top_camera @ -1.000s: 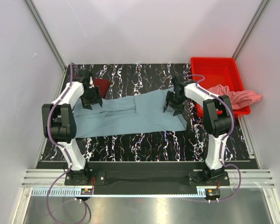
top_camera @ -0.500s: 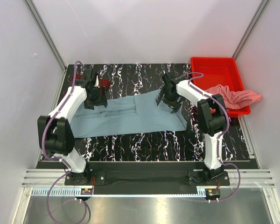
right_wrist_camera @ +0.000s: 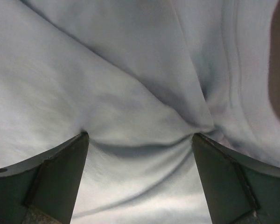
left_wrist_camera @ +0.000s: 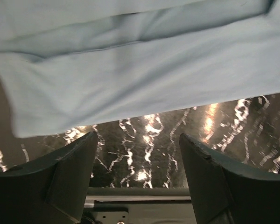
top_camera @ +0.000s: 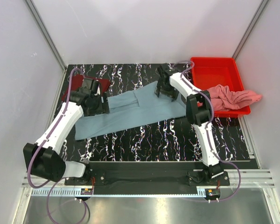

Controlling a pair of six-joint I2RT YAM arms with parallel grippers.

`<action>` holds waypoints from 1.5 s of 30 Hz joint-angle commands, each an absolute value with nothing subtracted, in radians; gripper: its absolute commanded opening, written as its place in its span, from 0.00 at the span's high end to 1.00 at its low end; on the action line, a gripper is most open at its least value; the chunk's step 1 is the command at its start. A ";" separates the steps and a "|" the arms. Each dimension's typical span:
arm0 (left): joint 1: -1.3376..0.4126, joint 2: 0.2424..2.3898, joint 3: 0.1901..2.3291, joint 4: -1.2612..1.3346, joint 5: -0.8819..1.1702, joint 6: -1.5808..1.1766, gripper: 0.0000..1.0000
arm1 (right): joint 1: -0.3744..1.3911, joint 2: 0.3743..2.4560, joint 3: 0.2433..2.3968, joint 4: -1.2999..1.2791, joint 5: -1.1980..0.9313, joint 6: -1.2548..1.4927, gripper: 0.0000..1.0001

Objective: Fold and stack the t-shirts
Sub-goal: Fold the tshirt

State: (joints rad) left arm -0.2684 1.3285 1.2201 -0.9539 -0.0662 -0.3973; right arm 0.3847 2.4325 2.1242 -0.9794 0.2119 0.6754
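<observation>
Grey-blue shirt, folded into a long band, lies slantwise across the marbled surface, with its left end nearer the arms. Left claw: released, fingers spread in the air above the band's left part, nothing between them. Right claw: spread wide, both tips pressed into the cloth near the band's right end, which puckers between them; nothing is clenched. One claw at each end suggests the next fold will bring one end over the other. Maroon shirt lies far left, partly under the left arm. Pink shirt, crumpled, drapes over the rim of the red tray, evidently not yet folded.
</observation>
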 commanded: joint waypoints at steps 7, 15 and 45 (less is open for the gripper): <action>-0.304 1.633 1.404 -0.982 -0.261 -0.282 0.13 | 0.325 2.679 2.705 -0.760 0.223 0.230 0.00; -0.293 1.943 1.650 -0.977 -0.204 -0.057 0.05 | 0.324 2.301 2.384 -0.782 0.072 0.351 0.00; -0.391 2.022 1.324 -0.729 0.313 -0.558 0.20 | 0.380 1.335 1.419 -0.877 0.057 0.452 0.00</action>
